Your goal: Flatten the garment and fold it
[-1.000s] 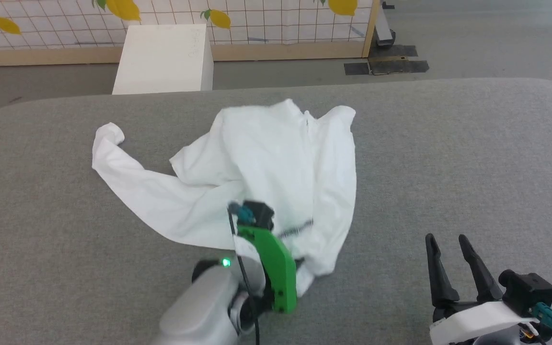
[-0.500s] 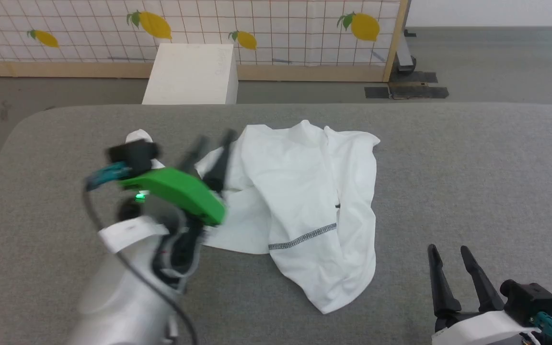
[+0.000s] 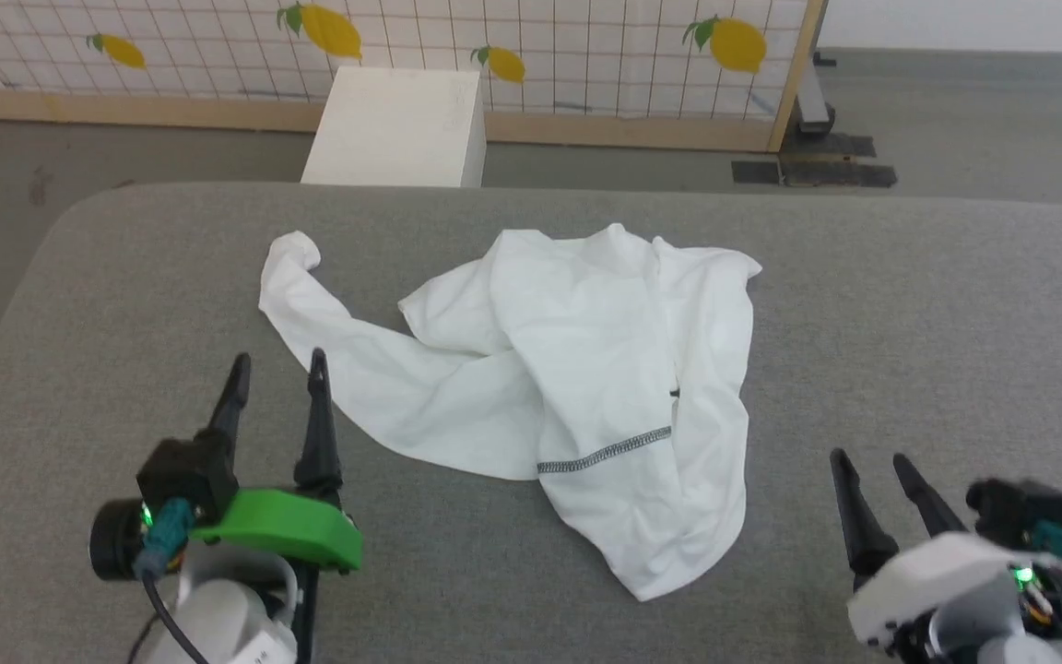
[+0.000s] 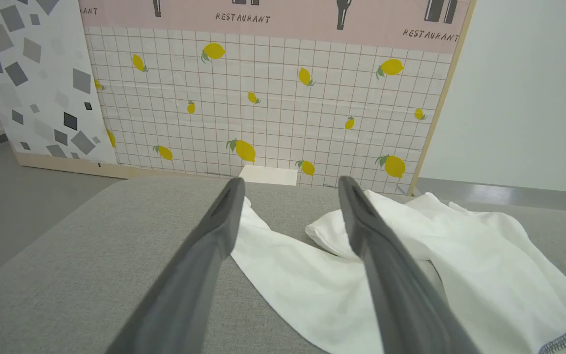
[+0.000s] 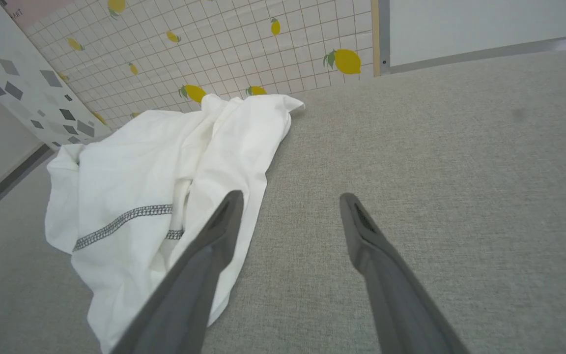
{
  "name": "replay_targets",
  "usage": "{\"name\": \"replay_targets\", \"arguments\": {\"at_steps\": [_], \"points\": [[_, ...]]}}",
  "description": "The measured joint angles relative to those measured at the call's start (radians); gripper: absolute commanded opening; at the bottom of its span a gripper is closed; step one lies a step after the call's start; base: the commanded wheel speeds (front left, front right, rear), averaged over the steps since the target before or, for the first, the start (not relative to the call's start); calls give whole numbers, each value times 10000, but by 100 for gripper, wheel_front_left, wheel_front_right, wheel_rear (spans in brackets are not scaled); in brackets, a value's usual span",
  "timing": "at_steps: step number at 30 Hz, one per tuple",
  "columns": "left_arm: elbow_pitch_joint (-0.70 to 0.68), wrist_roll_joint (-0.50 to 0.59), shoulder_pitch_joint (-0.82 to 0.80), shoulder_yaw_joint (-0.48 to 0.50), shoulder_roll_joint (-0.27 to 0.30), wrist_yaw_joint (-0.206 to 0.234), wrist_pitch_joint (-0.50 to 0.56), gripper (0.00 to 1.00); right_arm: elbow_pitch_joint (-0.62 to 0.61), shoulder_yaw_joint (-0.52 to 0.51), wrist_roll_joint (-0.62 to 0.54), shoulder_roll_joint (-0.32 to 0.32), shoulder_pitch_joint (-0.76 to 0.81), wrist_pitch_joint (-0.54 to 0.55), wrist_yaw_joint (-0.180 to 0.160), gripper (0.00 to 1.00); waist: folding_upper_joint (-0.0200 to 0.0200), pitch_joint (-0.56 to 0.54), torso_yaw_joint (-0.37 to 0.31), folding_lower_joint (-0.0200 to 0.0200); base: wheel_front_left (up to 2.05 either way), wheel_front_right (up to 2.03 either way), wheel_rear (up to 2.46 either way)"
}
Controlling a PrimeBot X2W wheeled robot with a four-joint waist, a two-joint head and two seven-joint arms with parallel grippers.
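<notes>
Grey counter (image 3: 909, 304): garment (image 3: 605, 350) crumpled, nothing flattened or folded. Left end effector (image 3: 278, 358) and right end effector (image 3: 868, 456) beside garment, both open, empty.

We see a grey cloth-covered desk (image 3: 937, 304) with rounded far corners. Behind its far edge a white box (image 3: 393, 129) stands on the grey floor (image 3: 973, 111). Beyond the box runs a tiled screen (image 3: 586, 46) printed with yellow lemons, edged by a pale wooden frame (image 3: 794, 83). Dark patches (image 3: 812, 171) lie on the floor near the frame's foot. In the left wrist view we read "RESTAURANT" on a pink band (image 4: 302, 14) above the tiles, a grey-speckled panel (image 4: 32, 83) to its left, a plain white wall (image 4: 523, 98) to its right.
</notes>
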Motion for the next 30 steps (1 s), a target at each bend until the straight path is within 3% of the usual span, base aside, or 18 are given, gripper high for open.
{"name": "replay_targets", "arguments": {"at_steps": [6,10,14,18,19,20,21,26,30], "points": [[-508,431,391,449,-732,-42,0,100,531,299,-1160,-4,-2200,3016,0,100,0,545,71,0,0,0,0],[-493,646,348,506,-1122,-430,2,100,1553,903,-2545,-4,-3794,5122,0,100,0,927,198,0,0,0,0],[-389,951,124,418,-1494,-848,0,100,2713,1239,-3195,-104,-4598,6320,0,100,0,1222,500,0,0,0,0],[-236,1083,-39,454,-1687,-1137,0,100,3432,1503,-3152,-155,-4795,6799,0,100,0,1464,818,0,0,0,0],[-167,1089,-41,481,-1739,-1200,2,100,3499,1480,-3087,-174,-4891,6796,0,86,0,1521,901,0,0,0,0],[-102,1091,-39,514,-1789,-1262,0,100,3540,1486,-3018,-203,-4983,6727,0,7,0,1574,969,0,0,0,0],[-44,1091,-36,558,-1833,-1346,2,100,3563,1498,-2894,-222,-5040,6589,0,0,0,1629,1016,0,0,0,0],[71,1179,-15,752,-1912,-1570,0,100,3467,1390,-2171,-412,-5097,5783,6,0,0,1720,979,1,0,0,0],[174,1350,-13,911,-1962,-1703,0,100,2890,320,-1724,-1373,-5079,5292,4,0,0,1585,809,1,0,0,0]]}}
